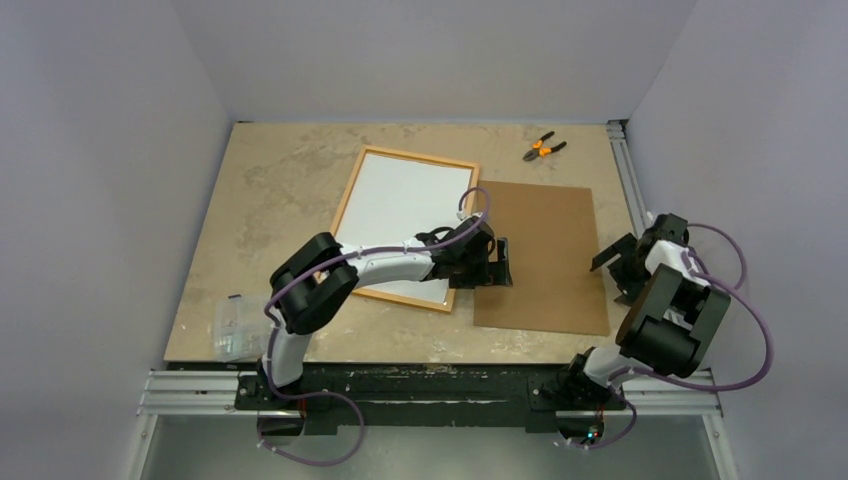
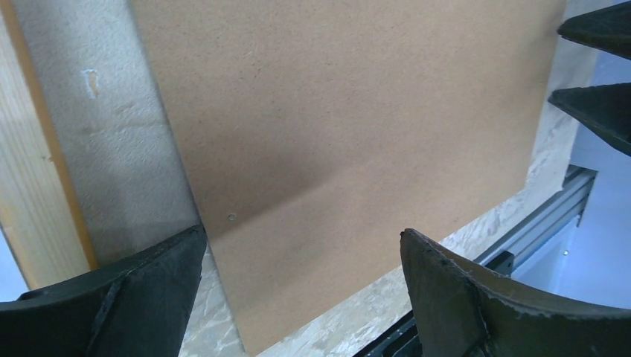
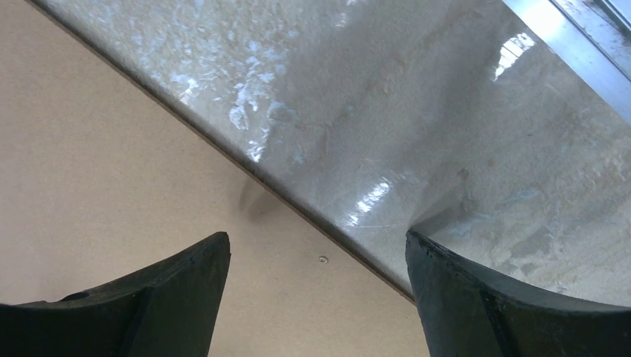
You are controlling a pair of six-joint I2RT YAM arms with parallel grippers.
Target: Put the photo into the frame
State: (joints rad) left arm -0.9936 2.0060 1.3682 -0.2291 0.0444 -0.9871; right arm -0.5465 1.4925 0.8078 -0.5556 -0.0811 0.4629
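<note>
Top view: the frame (image 1: 418, 155), orange-edged, lies flat on the table (image 1: 270, 180) left of centre. It is filled by a white sheet (image 1: 400, 215), and I cannot tell whether that sheet is the photo face down. Just right of the frame lies a brown board (image 1: 545, 260). The left gripper (image 1: 500, 262) hangs over the board's left edge by the frame's near right corner, jaws wide and holding nothing. The right gripper (image 1: 612, 275) sits at the board's right edge, also spread wide and empty. Its wrist view shows the board edge running between its fingers (image 3: 149, 297). Orange-handled pliers (image 1: 543, 148) rest at the far edge, and a clear bag (image 1: 232, 328) at the near left.
</note>
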